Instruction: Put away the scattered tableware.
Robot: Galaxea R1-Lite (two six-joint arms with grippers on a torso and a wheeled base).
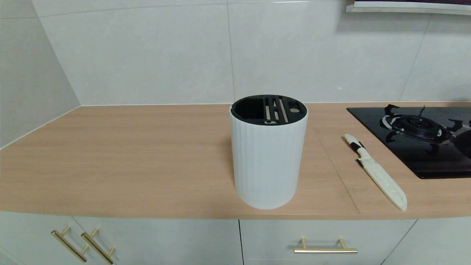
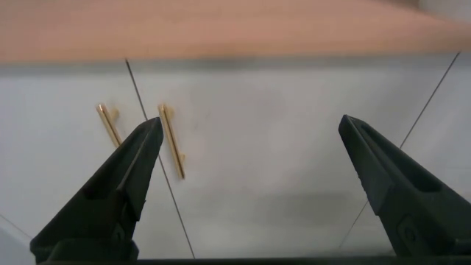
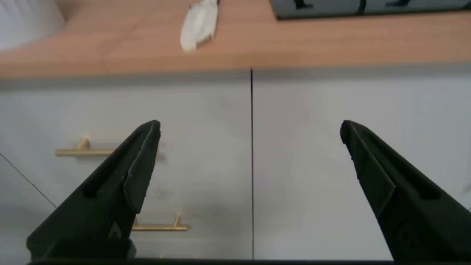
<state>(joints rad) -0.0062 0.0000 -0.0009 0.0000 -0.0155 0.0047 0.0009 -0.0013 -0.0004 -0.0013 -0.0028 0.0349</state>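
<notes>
**Knife Lying Loose Beside Holder on Kitchen Surface**

A pale-bladed knife is lying flat on the wooden surface, between the white ribbed holder and the black gas hob. It is touching neither, and its blade is pointing toward the front edge. The holder is standing upright near that edge, showing its black slotted top. The left pincer and right pincer are both hanging released, jaws spread wide, facing the white cabinet fronts below the surface.
</notes>
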